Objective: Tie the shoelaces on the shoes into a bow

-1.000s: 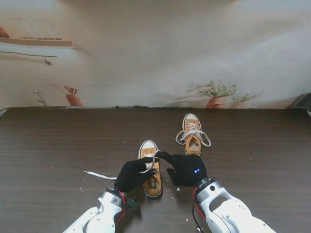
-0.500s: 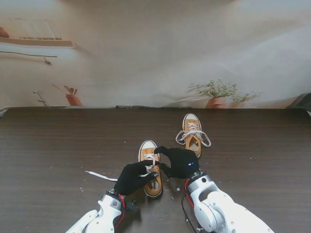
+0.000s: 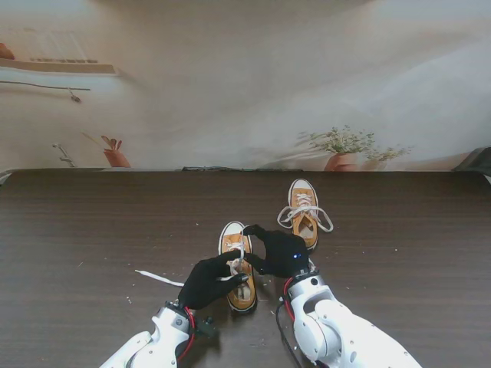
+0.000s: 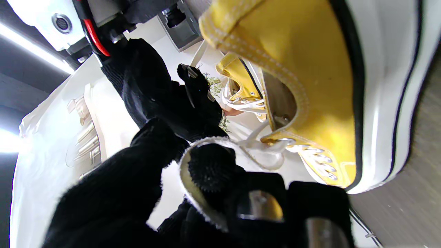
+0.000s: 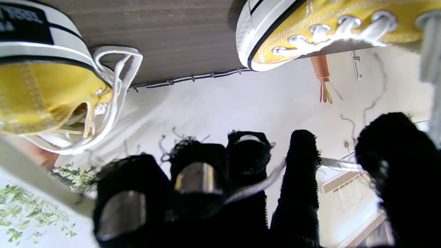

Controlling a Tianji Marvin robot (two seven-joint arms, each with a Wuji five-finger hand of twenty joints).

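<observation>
The near shoe [image 3: 237,264] sits on the counter [image 3: 92,230], its lace [image 3: 239,257] pinched by both hands over the tongue. Left hand [image 3: 209,280] fingers are clamped on one strand, right hand [image 3: 281,253] fingers on another (its tail trails left). Keep tension even while crossing, so neither loop slips.

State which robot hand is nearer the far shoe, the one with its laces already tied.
Right. The right hand sits just short of the far shoe; the left hand is nearer me, farther left.
</observation>
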